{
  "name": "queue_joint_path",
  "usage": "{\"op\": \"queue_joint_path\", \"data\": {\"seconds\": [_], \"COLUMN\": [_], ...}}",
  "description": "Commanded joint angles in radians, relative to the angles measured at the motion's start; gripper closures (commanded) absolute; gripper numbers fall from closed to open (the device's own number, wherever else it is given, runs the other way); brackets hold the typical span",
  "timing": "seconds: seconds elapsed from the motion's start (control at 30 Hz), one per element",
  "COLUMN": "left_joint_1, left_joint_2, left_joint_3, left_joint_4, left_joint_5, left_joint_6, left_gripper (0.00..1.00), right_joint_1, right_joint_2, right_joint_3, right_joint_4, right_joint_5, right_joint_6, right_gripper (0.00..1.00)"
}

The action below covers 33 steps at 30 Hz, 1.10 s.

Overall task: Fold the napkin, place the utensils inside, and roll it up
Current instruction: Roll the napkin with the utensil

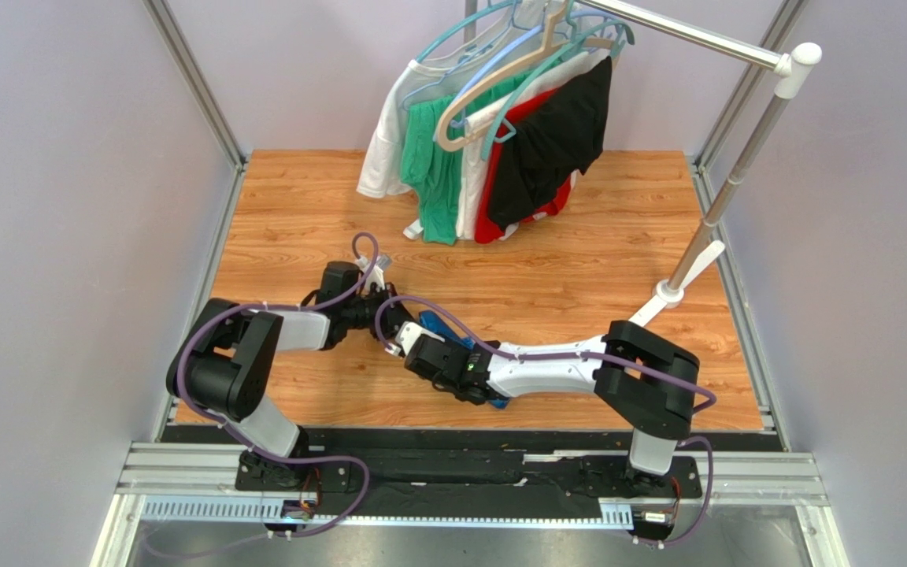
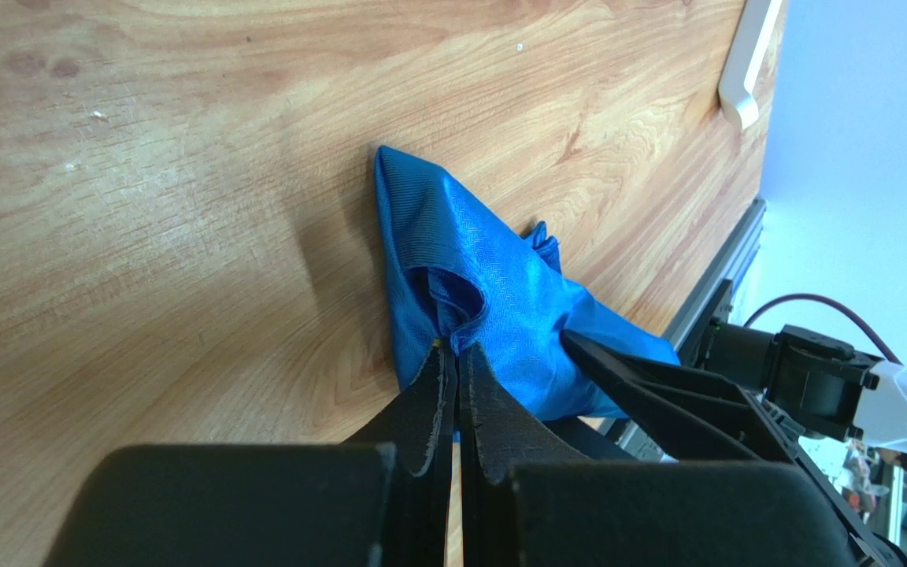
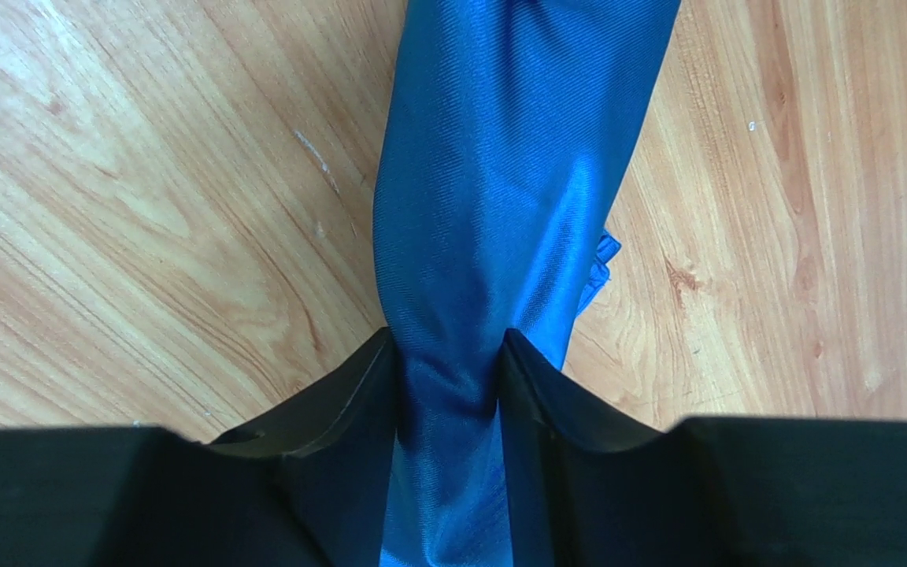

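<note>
The royal-blue napkin (image 2: 482,284) is bunched up on the wooden table between both grippers. In the top view only a small part of the napkin (image 1: 432,324) shows between the two wrists. My left gripper (image 2: 458,354) is shut on a fold of the napkin's edge. My right gripper (image 3: 446,360) is closing on a thick rolled band of the napkin (image 3: 506,177), which runs away from the jaws. The right gripper's fingers (image 2: 659,390) show beside the cloth in the left wrist view. No utensils are in view.
A clothes rack (image 1: 707,225) stands at the back right, with green, white, red and black garments (image 1: 494,142) on hangers at the back centre. The rack's white foot (image 2: 748,59) lies on the wooden table (image 1: 305,213). Metal frame posts stand at the table's sides.
</note>
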Motion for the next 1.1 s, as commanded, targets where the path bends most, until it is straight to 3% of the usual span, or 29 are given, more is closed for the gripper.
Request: {"op": "queue_joint_path", "data": {"seconds": [0.0,0.17,0.2,0.3,0.63,1.07], "left_joint_1": [-0.003,0.001,0.004,0.036,0.066,0.064], "left_joint_2": [-0.018,-0.056,-0.066,-0.102,-0.187,-0.198], "left_joint_3": [0.03,0.042,0.056,0.065,0.064,0.035], "left_joint_4": [0.007,-0.02,-0.031,-0.046,-0.122,-0.068], "left_joint_5": [0.028,-0.017,-0.029,-0.054,-0.112,-0.038], "left_joint_6": [0.023,0.01,0.012,-0.005,0.027,0.046], "left_gripper": [0.98,0.73,0.63,0.47,0.44,0.44], "right_joint_1": [-0.02,-0.072,-0.085,-0.141,-0.307,-0.44], "right_joint_2": [0.02,-0.025,-0.037,-0.071,-0.106,-0.102], "right_joint_3": [-0.004,-0.012,-0.02,-0.029,-0.05,-0.073], "right_joint_4": [0.034,0.034,0.034,0.037,0.083,0.142], "right_joint_5": [-0.05,-0.172,-0.229,-0.348,-0.685,-0.982], "right_joint_6": [0.008,0.054,0.065,0.093,0.153,0.214], "right_gripper": [0.65,0.74,0.76,0.81,0.87,0.89]}}
